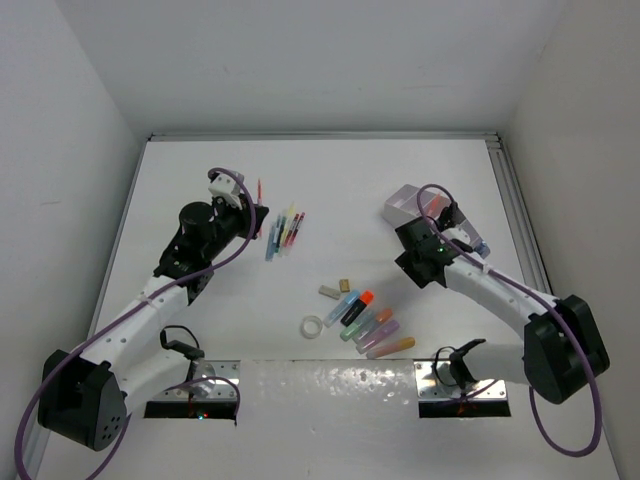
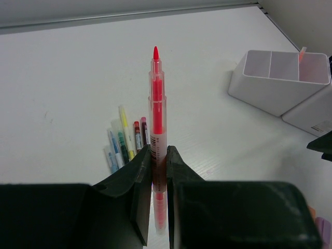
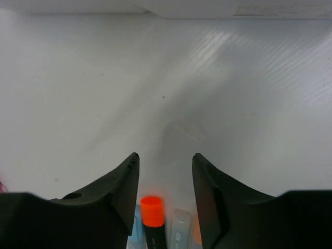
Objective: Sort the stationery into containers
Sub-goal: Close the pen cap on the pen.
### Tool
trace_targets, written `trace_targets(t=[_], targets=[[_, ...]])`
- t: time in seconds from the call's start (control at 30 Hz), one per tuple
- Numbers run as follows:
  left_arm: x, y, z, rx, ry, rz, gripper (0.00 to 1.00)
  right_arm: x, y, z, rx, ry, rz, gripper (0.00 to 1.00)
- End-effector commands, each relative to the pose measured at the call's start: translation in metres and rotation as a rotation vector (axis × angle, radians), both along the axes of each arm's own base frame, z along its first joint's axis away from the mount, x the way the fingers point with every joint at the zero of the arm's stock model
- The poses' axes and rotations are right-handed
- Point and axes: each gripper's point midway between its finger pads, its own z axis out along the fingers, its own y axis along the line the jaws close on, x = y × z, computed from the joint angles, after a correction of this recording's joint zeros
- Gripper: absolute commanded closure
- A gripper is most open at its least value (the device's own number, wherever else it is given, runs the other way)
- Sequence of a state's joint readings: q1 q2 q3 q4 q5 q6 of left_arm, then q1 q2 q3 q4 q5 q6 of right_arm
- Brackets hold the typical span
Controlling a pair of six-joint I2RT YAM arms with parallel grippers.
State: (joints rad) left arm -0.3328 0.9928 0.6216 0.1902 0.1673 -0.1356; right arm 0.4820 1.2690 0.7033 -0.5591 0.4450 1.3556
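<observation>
**On the table's 10 o'clock side: left claw grips a red pen, right claw is partly open**

Seen from overhead, the left claw sits at 10 o'clock from the table's middle. Its fingers are clamped on a red pen low on the barrel, with the tip pointing to 12 o'clock in the wrist view. The pen is lifted off the surface.

Loose pens lie in a small fan just at 4 o'clock of that claw, flat on the table and side by side.

The organizer stands at 2 o'clock from the middle, open tops up. A pink tip shows over the rim of one compartment.

The right claw is partly open and holds nothing. It sits just at 6 o'clock of the organizer. An orange-capped highlighter shows between its fingers, lower down.

The highlighters lie in a row at 5 o'clock. A tape ring is beside them at their 9 o'clock. Two erasers lie at their 11 o'clock.
</observation>
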Motion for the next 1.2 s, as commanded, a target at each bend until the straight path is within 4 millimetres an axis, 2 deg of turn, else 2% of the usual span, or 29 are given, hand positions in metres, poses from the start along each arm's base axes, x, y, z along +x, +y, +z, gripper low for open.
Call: trace_targets(t=[0.0,0.07,0.17,0.27,0.37,0.5,0.83,1.17], targets=[[0.001,0.000,0.016,-0.016,-0.057,0.000,1.00,0.010,-0.009,0.003,0.053,-0.087,-0.214,0.57],[0.001,0.003,0.015,-0.011,-0.054,0.010,1.00,0.008,-0.013,-0.001,0.007,-0.052,-0.173,0.59],[0.000,0.003,0.012,-0.009,-0.046,0.011,1.00,-0.008,-0.017,-0.013,0.001,0.044,-0.191,0.58],[0.000,0.002,0.012,-0.015,-0.043,0.009,1.00,-0.018,-0.012,-0.025,0.079,0.056,-0.251,0.49],[0.000,0.001,0.012,-0.016,-0.041,0.000,1.00,-0.011,-0.006,-0.028,0.140,0.008,-0.286,0.45],[0.001,0.000,0.013,-0.012,-0.047,-0.004,1.00,-0.004,-0.009,-0.024,0.102,0.015,-0.301,0.42],[0.000,0.003,0.014,-0.012,-0.045,0.007,1.00,-0.008,-0.004,-0.047,0.104,0.091,-0.315,0.43],[0.000,0.003,0.013,-0.013,-0.045,0.007,1.00,-0.004,-0.010,-0.054,0.063,0.093,-0.325,0.45]])
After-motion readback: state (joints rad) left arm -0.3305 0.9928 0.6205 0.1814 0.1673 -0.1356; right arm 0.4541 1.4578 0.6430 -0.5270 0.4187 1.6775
